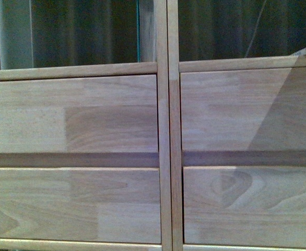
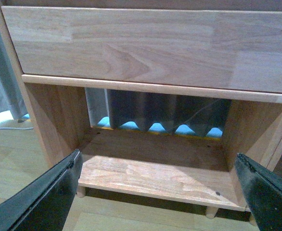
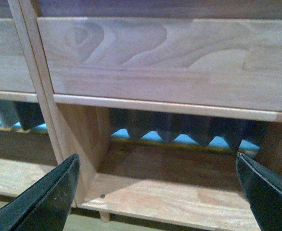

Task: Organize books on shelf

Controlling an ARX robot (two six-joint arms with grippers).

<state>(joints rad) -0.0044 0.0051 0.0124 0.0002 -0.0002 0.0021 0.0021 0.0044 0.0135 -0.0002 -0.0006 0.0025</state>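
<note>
The shelf (image 1: pixel 168 125) is seen close up in the front view, with four drawer fronts (image 1: pixel 72 115) shown. The left pincer (image 2: pixel 158 156) is held wide open before a low compartment (image 2: pixel 155 175) of the shelf. The right pincer (image 3: pixel 158 156) is held wide open before the next low compartment (image 3: pixel 179 195). Nothing is gripped.

Straight ahead of the left gripper (image 2: pixel 158 158), whose fingers are spread wide, the shelf (image 2: pixel 150 179) has an open box with free room inside. Above the gripper a flat drawer front (image 2: pixel 150 48) shuts the way. Wooden side walls (image 2: pixel 54 120) stand ahead of each finger. The right gripper (image 3: pixel 158 158), spread wide too, faces another open box. Another drawer front (image 3: pixel 170 57) blocks above it, and an upright post (image 3: pixel 40 86) stands past one finger. A dark curtain (image 2: pixel 155 108) hangs behind.
</note>
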